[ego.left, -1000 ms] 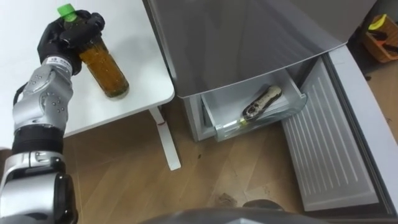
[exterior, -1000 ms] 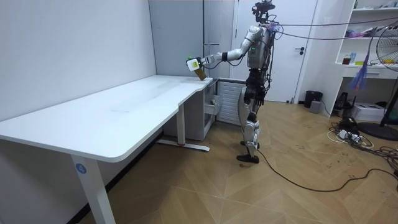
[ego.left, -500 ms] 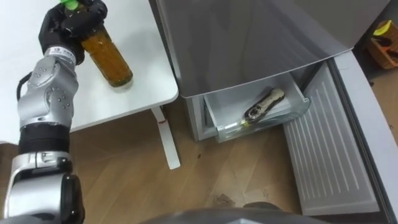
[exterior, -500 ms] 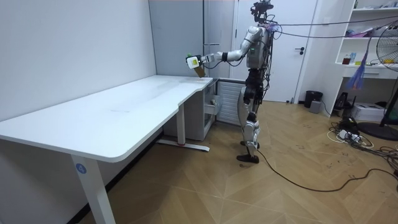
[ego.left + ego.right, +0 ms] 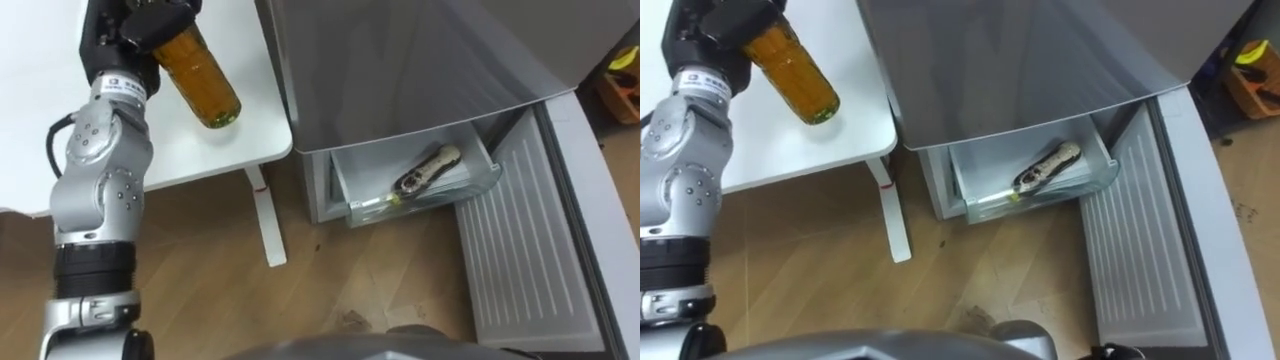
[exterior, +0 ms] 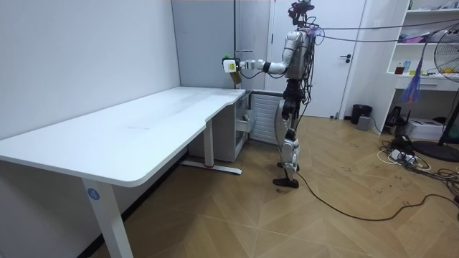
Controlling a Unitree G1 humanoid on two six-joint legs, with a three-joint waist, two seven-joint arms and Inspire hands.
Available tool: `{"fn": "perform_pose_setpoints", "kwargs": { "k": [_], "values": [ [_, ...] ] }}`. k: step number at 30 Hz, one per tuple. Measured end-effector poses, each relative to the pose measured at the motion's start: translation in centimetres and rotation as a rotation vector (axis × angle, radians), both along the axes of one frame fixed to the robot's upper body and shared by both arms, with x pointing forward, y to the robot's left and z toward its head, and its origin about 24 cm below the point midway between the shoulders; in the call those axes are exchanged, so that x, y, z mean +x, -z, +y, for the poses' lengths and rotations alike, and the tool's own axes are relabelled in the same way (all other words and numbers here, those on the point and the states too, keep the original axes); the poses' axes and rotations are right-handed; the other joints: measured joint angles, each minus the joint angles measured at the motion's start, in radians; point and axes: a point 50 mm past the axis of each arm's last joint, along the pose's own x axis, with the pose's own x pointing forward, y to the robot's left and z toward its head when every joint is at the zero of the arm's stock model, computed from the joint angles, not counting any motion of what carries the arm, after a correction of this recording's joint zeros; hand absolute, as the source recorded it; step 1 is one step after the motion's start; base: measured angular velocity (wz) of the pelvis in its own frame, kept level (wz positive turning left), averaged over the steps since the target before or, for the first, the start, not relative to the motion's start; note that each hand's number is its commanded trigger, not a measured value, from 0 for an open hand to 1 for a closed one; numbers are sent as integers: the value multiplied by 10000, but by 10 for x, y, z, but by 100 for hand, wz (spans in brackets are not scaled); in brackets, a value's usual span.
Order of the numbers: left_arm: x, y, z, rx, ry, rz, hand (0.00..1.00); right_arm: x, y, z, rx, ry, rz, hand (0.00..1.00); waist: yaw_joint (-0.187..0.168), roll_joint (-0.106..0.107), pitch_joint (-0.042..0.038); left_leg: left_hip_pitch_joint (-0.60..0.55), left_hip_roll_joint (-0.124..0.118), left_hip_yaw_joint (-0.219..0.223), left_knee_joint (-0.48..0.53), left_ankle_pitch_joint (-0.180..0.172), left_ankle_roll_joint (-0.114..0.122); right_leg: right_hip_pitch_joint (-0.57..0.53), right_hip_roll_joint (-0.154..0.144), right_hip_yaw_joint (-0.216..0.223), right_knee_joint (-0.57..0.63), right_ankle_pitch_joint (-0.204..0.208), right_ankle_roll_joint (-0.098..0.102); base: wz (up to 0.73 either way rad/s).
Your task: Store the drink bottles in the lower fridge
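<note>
The tall grey fridge (image 5: 420, 60) fills the 12 to 2 o'clock part of the eye views. Its lower door (image 5: 530, 250) is swung wide open toward 4 o'clock, ribbed inner face up. The white rectangular desk (image 5: 255, 140) lies at 10 o'clock, its rounded corner just beside the fridge's side wall with a narrow gap between them. Bare wooden floor (image 5: 200, 290) spreads from 6 to 8 o'clock, leaving open room below the desk edge and in front of the clear plastic fridge drawer (image 5: 360, 195). This drawer is pulled out at 3 o'clock and has a dark-labelled bottle (image 5: 425, 170) lying on its side inside. A second ago the amber drink bottle (image 5: 205, 80) was low over the desk top. Now it is raised clear of the desk and nearer the fridge, tilted with its base toward 5 o'clock above the desk's corner. The black-gloved left hand (image 5: 140, 20) has its fingers wrapped round the bottle's upper part. In the room view the robot stands before the fridge at the desk's far end. Its left arm, which slanted down before, is now held out level.
</note>
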Motion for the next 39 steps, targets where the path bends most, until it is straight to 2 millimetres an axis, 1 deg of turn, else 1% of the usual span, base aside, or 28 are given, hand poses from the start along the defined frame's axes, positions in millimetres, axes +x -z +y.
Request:
{"fn": "perform_pose_setpoints", "kwargs": {
  "k": [2,6,9,11,15,17,19,23,28,31,34,36,38,39],
  "values": [
    [-2,-3,-4,38,200,-172,100,1,0,1,-1,-107,-33,0,91,-36,23,4,-3,-103,1,0,0,18,-11,-116,16,0,0,13],
    [-6,-8,-7,111,332,-418,100,3,0,2,-32,-426,-87,0,359,-71,55,-68,-4,-135,-2,0,0,22,-19,-166,2,0,0,3],
    [-10,-13,-11,164,604,-706,100,5,-1,1,-70,-586,-204,0,518,-71,58,-132,-15,-151,17,-1,-1,20,-36,-222,-116,7,-8,5],
    [-15,-18,-15,219,901,-988,100,6,-1,1,-95,-595,-245,0,607,-67,59,-163,-21,-271,63,0,-1,33,-46,-355,-112,7,-8,14],
    [-21,-18,-18,-41,1248,-1097,100,10,-2,0,-212,-646,-416,0,783,-56,63,-203,-24,-399,73,7,-13,51,-52,-513,-118,7,-9,10],
    [-24,-12,-24,-163,1522,-893,100,17,-3,2,-338,-987,-641,0,803,-49,66,-222,-38,-534,89,7,-13,137,-75,-729,-143,7,-8,18],
    [-27,-6,-29,-249,1815,-687,100,21,-3,2,-400,-1261,-702,0,853,-39,60,-241,-42,-572,74,5,-14,173,-78,-775,-141,1,0,13],
    [-32,4,-38,-569,2178,-340,100,27,-4,3,-485,-1502,-888,0,832,-35,58,-308,-41,-619,130,6,-15,175,-79,-882,-146,-1,0,7],
    [-40,17,-44,-804,2473,79,100,37,-5,5,-739,-1744,-1188,0,842,-39,56,-364,-42,-628,183,7,-16,158,-87,-991,-140,-1,0,4],
    [-47,26,-48,-1500,2720,451,100,43,-5,8,-868,-2327,-1297,0,917,-61,59,-350,-43,-650,234,7,-17,158,-98,-1060,-137,0,0,1],
    [-50,31,-56,-1951,3053,641,100,48,-6,11,-940,-2815,-1409,0,1133,-135,72,-357,-42,-665,248,20,-34,158,-105,-1103,-130,-1,-1,0],
    [-51,36,-57,-2018,3045,833,100,57,-9,14,-1018,-3235,-1752,0,1183,-155,71,-357,-47,-661,256,26,-39,162,-113,-1108,-123,-9,-13,0],
    [-54,48,-54,-2085,2895,1315,100,74,-12,27,-695,-3428,-2667,0,1192,-210,76,-378,-52,-665,323,34,-51,175,-119,-1139,-123,-50,-71,0],
    [-55,50,-54,-2100,2866,1436,100,78,-12,31,-569,-3465,-2860,0,1191,-226,74,-398,-48,-666,352,34,-52,175,-118,-1164,-124,-54,-75,14]
  ]
}}
